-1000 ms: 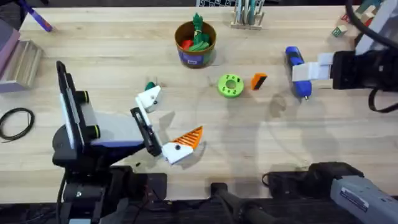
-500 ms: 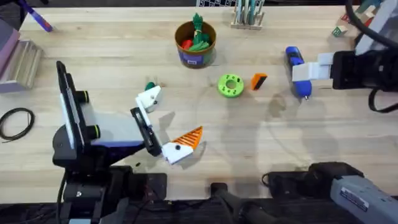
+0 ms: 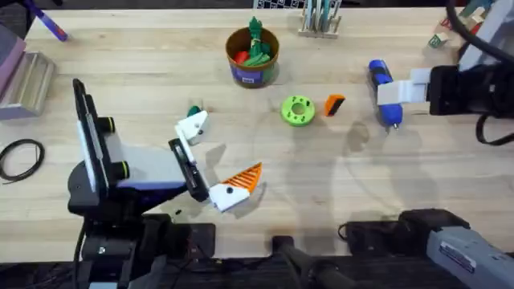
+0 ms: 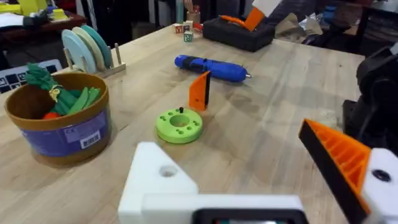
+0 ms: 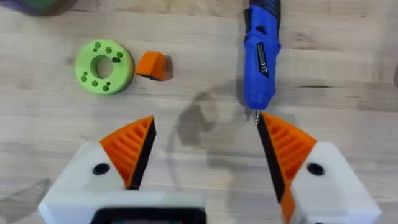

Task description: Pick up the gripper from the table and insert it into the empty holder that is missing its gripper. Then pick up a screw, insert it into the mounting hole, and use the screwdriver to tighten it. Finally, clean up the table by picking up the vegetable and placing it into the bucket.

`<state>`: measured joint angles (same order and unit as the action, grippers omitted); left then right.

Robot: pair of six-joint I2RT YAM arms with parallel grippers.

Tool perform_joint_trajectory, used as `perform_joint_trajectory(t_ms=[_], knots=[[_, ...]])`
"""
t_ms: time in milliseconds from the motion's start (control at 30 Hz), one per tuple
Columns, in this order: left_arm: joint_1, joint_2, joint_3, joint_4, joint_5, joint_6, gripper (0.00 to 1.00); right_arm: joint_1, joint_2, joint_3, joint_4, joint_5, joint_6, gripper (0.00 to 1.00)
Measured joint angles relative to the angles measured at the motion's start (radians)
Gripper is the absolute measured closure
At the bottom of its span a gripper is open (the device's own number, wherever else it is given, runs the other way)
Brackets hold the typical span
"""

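No movement; screwdriver (image 3: 383,93) lengthwise away from bases.

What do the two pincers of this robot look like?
The left pincer has white blocks on a black arm; one bears an orange ribbed wedge, the other is bare. The right pincer has two white blocks, both with orange ribbed wedges.

The screwdriver (image 3: 383,92) is being partly covered by the right gripper's (image 3: 397,94) white block in the overhead view, its top end is being cropped in the right wrist view, and its tip is small but can be made out.
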<state>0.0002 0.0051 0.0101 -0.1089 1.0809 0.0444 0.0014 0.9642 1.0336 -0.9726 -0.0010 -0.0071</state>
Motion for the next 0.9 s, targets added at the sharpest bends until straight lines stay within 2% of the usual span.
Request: perform_joint_trajectory(t_ms=[700, 900], knots=[[0.0, 0.0, 0.0, 0.0, 0.0, 0.0, 0.014, 0.001, 0.0, 0.0, 0.015, -0.065, 0.133, 0.01], [0.0, 0.0, 0.0, 0.0, 0.0, 0.0, 0.014, 0.053, 0.059, 0.022, 0.014, -0.098, 0.16, 0.009]])
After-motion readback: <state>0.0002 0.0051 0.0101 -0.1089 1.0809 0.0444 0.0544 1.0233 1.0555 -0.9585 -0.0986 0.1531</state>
